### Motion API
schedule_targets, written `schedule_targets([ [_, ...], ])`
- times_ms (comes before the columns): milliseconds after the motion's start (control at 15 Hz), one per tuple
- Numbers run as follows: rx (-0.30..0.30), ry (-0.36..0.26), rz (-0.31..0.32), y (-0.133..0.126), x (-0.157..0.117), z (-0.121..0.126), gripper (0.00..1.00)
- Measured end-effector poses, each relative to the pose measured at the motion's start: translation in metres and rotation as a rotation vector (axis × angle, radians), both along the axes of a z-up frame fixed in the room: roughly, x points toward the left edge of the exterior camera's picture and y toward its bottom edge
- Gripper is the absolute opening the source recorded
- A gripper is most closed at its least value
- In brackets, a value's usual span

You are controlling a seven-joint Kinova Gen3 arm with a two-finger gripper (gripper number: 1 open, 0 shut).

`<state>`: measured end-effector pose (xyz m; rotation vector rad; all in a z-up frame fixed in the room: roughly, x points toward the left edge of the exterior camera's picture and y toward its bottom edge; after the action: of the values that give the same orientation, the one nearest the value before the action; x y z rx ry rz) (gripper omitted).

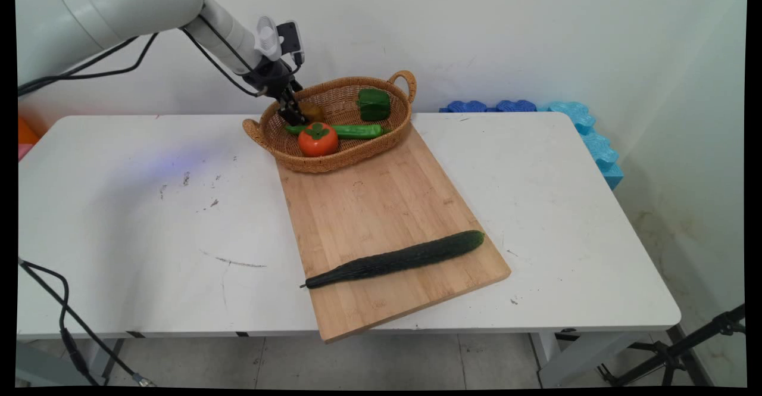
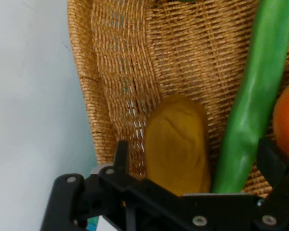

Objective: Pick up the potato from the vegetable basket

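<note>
My claw (image 2: 192, 159), jaws apart, straddles the brown potato (image 2: 178, 144) inside the basket (image 1: 381, 143), beside the long green pepper (image 2: 253, 110); closing could pinch that pepper or snag wicker.

Potato (image 2: 178, 144) hemmed between basket wall (image 2: 111, 72) and green pepper (image 2: 253, 106).

No readable text from my end. Checked arm (image 1: 113, 9), basket (image 1: 333, 158), cutting board (image 1: 381, 205), table (image 1: 149, 217): zero labels, brands, numbers.
</note>
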<state>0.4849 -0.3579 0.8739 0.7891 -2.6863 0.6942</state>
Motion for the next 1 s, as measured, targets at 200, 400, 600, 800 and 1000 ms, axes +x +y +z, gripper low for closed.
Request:
schedule_targets([
  [200,-0.002,-0.012,-0.005,-0.005,-0.001,-0.004,1.00],
  [400,-0.003,-0.023,-0.008,-0.010,-0.002,-0.008,1.00],
  [600,-0.002,-0.031,-0.008,-0.014,-0.004,-0.011,1.00],
  [800,0.001,-0.036,-0.007,-0.017,-0.004,-0.014,1.00],
  [1000,0.004,-0.041,-0.005,-0.020,-0.005,-0.018,1.00],
])
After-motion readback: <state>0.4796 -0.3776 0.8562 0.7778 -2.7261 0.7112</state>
